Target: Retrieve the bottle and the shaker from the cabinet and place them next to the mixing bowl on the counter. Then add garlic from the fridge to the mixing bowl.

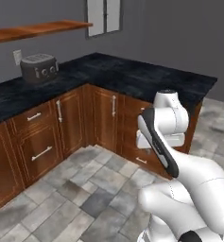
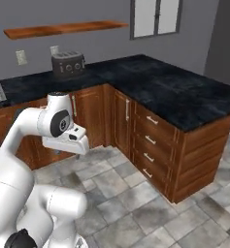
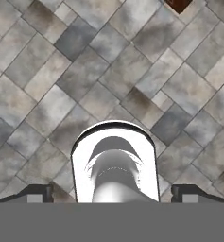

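The shelf [image 1: 38, 29] is cut off by the left base view's left edge. The window [image 2: 155, 17] is cropped by the top edge in the right base view. The toaster [image 1: 39, 68] shows front controls too small to read. The table [image 2: 0, 87] is cut off at the left edge.

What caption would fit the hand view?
Open hand pointing down at the grey tiled floor, holding nothing.

Kitchen: counter [image 1: 132, 75], cabinets [image 2: 150, 140], toaster [image 2: 68, 63]
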Robot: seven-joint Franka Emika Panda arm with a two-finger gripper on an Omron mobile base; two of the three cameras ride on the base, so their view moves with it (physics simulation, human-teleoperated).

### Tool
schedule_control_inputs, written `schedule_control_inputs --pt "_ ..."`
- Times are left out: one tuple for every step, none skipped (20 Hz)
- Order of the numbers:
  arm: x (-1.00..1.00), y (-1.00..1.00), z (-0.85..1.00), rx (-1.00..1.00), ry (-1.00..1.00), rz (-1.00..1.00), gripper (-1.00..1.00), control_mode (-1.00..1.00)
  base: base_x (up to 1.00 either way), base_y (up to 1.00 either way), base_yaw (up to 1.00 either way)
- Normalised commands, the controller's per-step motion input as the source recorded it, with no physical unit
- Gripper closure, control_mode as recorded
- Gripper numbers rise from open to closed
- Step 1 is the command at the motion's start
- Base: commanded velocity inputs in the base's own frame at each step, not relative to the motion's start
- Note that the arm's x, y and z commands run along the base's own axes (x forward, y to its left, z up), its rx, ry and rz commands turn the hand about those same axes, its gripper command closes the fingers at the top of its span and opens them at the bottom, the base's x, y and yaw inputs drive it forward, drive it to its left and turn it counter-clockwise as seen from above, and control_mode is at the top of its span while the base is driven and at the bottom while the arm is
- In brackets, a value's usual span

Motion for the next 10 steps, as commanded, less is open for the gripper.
schedule_control_inputs --pt "0.00 0.00 0.00 0.00 0.00 0.00 -1.00 1.00 0.21 0.00 0.76" --pt "0.00 0.00 0.00 0.00 0.00 0.00 -1.00 1.00 0.19 0.00 0.76" --pt "0.00 0.00 0.00 0.00 0.00 0.00 -1.00 1.00 0.20 0.00 0.76" --pt "0.00 0.00 0.00 0.00 0.00 0.00 -1.00 1.00 0.21 0.00 0.76" --pt "0.00 0.00 0.00 0.00 0.00 0.00 -1.00 1.00 0.21 0.00 0.76" --pt "0.00 0.00 0.00 0.00 0.00 0.00 -1.00 1.00 0.23 0.00 0.75" --pt "0.00 0.00 0.00 0.00 0.00 0.00 -1.00 1.00 0.24 0.00 0.75" --pt "0.00 0.00 0.00 0.00 0.00 0.00 -1.00 1.00 0.25 0.00 0.75" --pt "0.00 0.00 0.00 0.00 0.00 0.00 -1.00 1.00 0.24 -0.01 0.75" --pt "0.00 0.00 0.00 0.00 0.00 0.00 -1.00 1.00 0.24 0.00 0.75"
